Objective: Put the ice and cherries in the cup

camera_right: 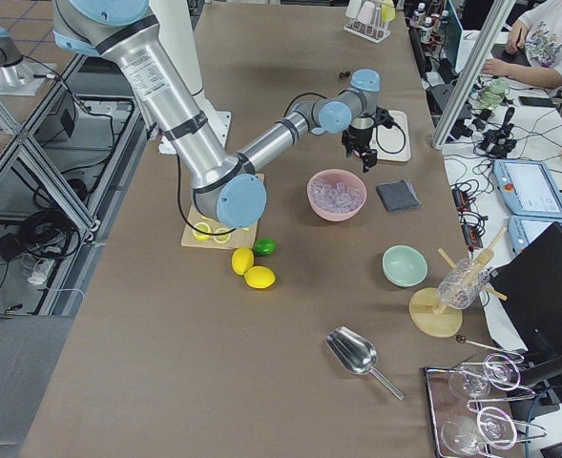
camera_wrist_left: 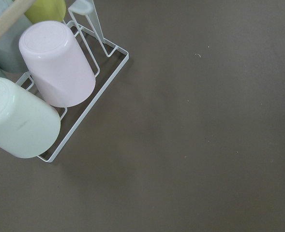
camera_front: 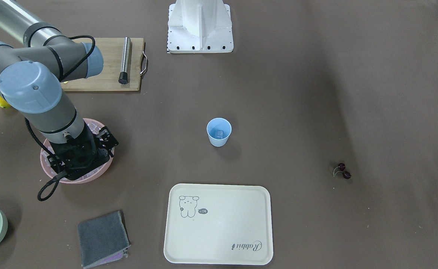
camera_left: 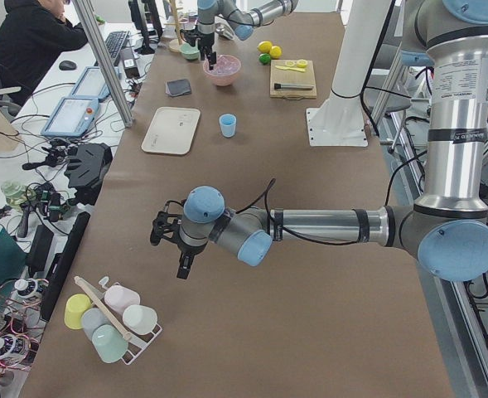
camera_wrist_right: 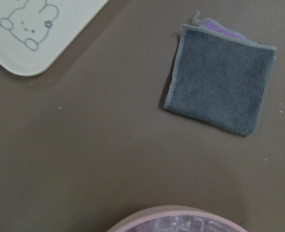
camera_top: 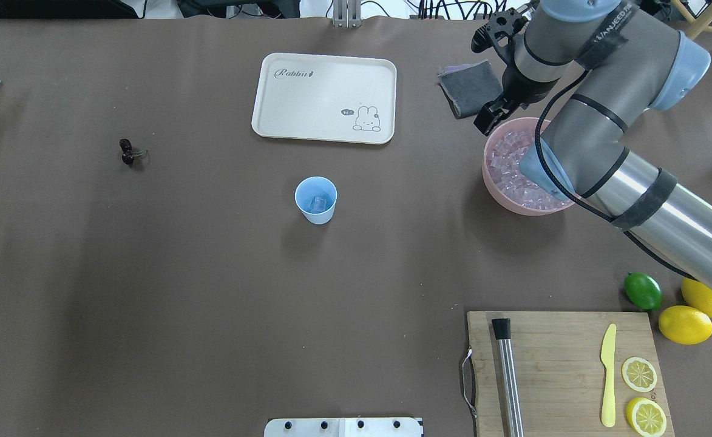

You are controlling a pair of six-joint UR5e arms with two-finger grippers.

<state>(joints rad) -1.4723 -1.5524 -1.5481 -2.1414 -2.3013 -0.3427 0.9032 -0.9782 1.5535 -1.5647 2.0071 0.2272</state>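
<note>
Ice partly loaded, cherries not started.
Nearest the robot, the light blue cup (camera_top: 315,200) stands upright near the middle of the tabletop (camera_top: 210,303). At least one cube of ice (camera_top: 317,203) is in it, so the ice step looks begun; whether more is wanted I cannot tell. Farther out, toward the tabletop's right end, the pink bowl (camera_top: 485,164) holds the main heap of cubes. The cherries (camera_top: 128,152) lie bare on the tabletop toward its left end, well apart from the cup, untouched, so that step is all left. Beyond these, the right gripper (camera_top: 490,116) hangs over the bowl's far rim; it is spread open and grasping no cube. The left gripper (camera_left: 182,267) hovers at the left end near a cup rack (camera_left: 136,348), its fingers wide open and empty.
</note>
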